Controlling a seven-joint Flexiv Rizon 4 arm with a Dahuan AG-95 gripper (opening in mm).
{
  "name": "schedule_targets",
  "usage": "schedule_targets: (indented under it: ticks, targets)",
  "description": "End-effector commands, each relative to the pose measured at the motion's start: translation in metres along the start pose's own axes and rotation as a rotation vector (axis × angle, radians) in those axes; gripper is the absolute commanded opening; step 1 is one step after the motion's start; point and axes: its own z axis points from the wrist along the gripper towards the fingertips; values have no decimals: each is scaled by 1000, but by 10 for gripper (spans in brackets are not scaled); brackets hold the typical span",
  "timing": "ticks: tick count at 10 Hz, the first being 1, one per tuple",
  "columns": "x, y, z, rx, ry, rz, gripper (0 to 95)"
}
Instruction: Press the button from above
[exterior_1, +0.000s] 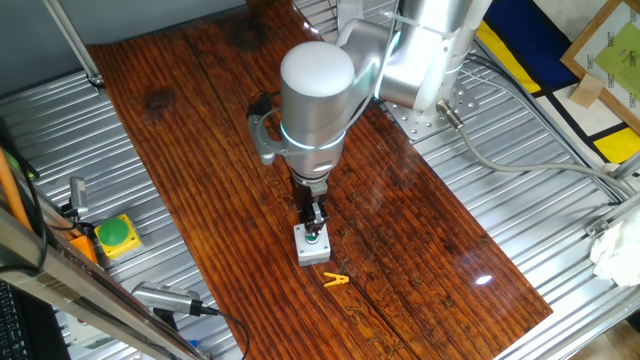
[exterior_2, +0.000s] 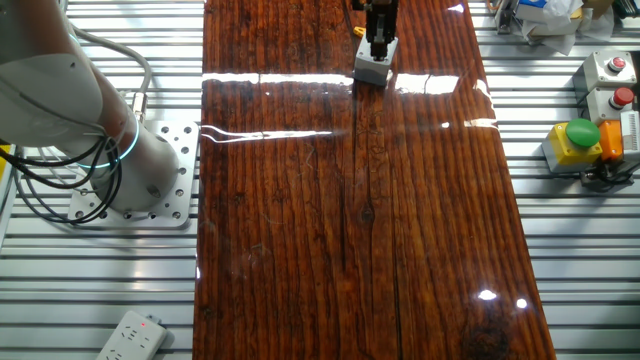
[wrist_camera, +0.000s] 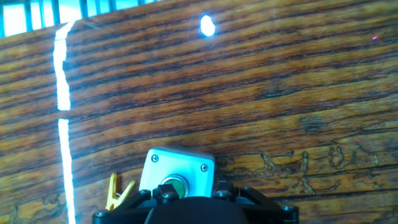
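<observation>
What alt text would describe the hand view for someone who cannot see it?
Seen from the robot's hand, a small round green push-button in a square light-grey box sits just beyond the black gripper, on a dark striped wooden table. A yellow clothes peg lies left of the box.

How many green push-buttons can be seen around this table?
2. A small green button sits in a light-grey box on the wooden board, right under the gripper. A larger green button in a yellow housing rests on the metal table beside the board. Others could be hidden.

Glossy dark wooden board (exterior_2: 340, 220) on ribbed metal table (exterior_2: 580, 260), reflecting lights.
</observation>
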Motion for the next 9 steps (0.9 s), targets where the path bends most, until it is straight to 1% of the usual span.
schedule_targets:
  ticks: [1, 5, 9]
  targets:
    - [0, 1, -2, -4, 6, -1, 380]
    - [-3, 0, -8, 4, 7, -17, 380]
    - [-12, -11, -17, 4, 7, -47, 380]
